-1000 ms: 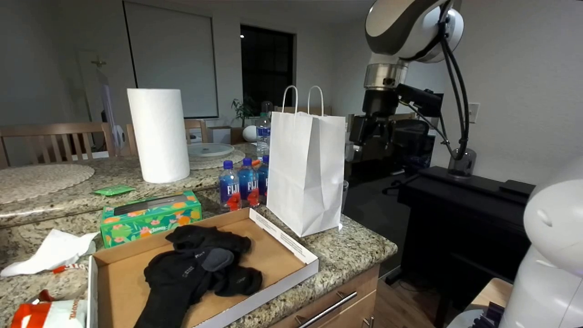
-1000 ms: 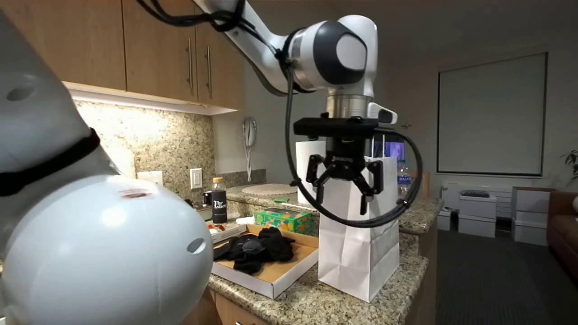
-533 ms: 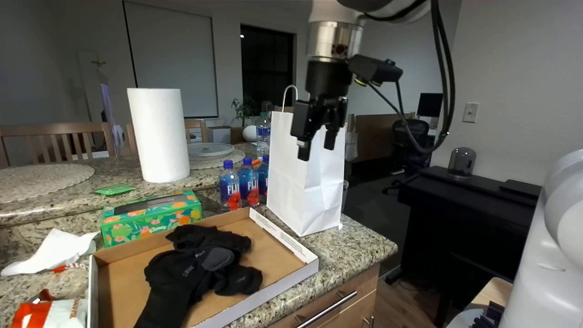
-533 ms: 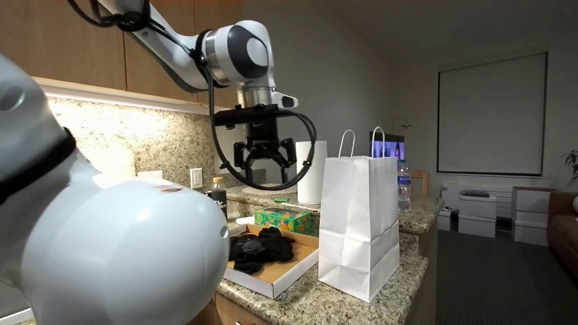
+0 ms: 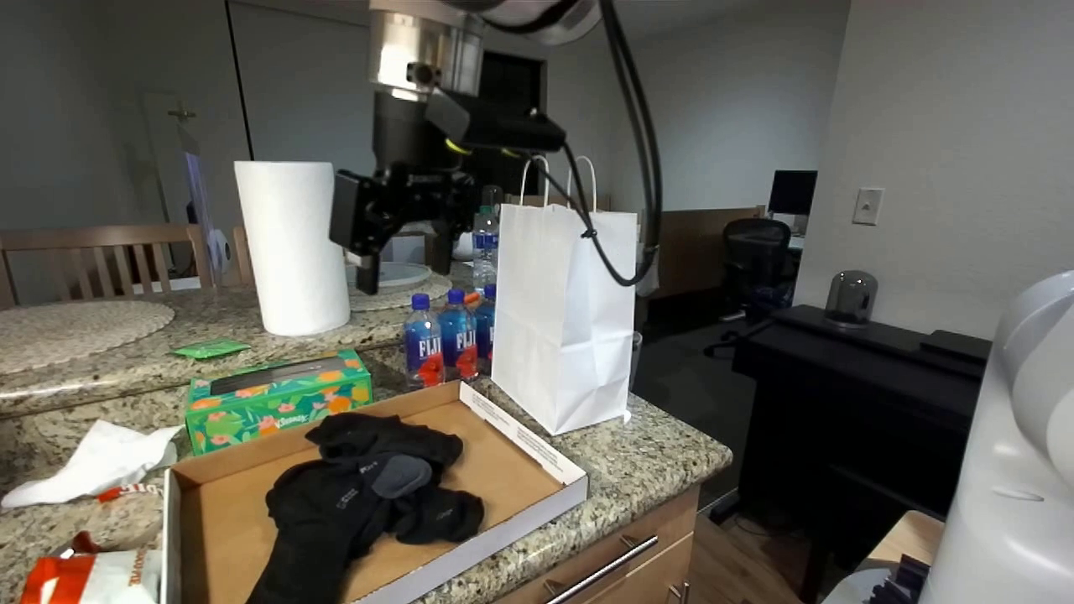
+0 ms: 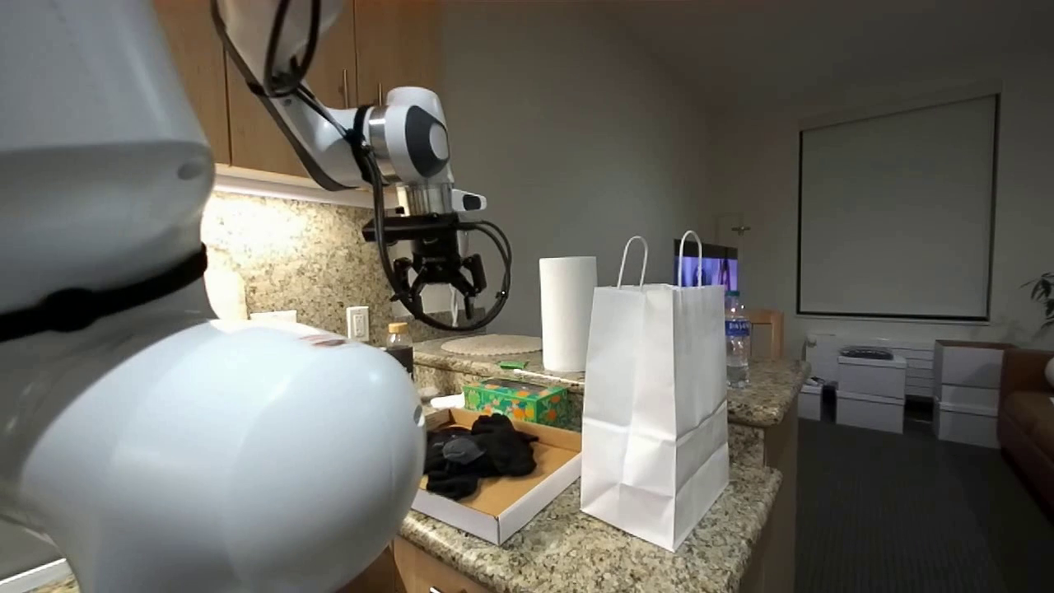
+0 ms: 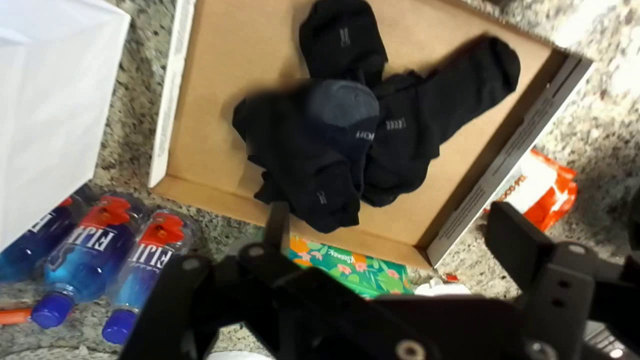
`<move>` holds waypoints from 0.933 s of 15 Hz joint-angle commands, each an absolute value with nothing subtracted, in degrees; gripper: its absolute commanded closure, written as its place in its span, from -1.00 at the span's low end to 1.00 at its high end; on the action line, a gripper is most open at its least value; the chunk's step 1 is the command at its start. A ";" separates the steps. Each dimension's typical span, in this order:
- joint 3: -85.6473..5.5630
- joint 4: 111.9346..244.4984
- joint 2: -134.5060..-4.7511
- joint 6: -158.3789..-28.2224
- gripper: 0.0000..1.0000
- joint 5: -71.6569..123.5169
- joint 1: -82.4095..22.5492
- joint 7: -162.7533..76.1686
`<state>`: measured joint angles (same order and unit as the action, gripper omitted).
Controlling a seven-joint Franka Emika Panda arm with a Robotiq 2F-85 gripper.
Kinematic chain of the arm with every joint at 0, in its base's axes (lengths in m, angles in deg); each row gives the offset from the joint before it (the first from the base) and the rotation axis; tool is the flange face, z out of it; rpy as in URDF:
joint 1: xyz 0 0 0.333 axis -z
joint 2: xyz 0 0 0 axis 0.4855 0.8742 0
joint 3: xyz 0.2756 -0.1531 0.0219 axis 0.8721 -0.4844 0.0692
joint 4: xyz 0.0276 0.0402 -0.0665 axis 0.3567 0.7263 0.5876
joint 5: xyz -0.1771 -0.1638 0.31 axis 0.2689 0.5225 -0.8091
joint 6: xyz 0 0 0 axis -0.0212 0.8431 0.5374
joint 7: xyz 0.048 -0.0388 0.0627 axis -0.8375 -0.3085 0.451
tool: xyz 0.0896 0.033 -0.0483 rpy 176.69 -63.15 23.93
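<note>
Counter edge (image 5: 684, 470) near bag (image 5: 558, 319), free air between 2-fingered gripper (image 6: 443, 306) and socks (image 7: 345, 142)

Bright glow beneath cabinets (image 6: 403, 49), gloom beyond

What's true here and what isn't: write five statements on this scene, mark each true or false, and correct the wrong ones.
The black socks lie in the cardboard tray. True.
The gripper is clamped shut. False: the gripper is open, holding nothing.
The white paper bag stands upright on the counter. True.
The paper towel roll lies on its side. False: the paper towel roll stands upright.
The Kleenex box sits outside the cardboard tray. True.
</note>
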<state>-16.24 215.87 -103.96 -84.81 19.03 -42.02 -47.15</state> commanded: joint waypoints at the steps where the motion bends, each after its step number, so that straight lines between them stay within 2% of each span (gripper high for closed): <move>1: -16.78 208.94 -91.58 -91.58 -1.00 20.93 -41.53 -48.99; 9: -20.41 204.81 -75.15 -101.71 -1.00 33.91 -45.20 -56.60; 14: -27.00 204.79 -68.83 -108.64 -1.00 45.84 -51.44 -71.30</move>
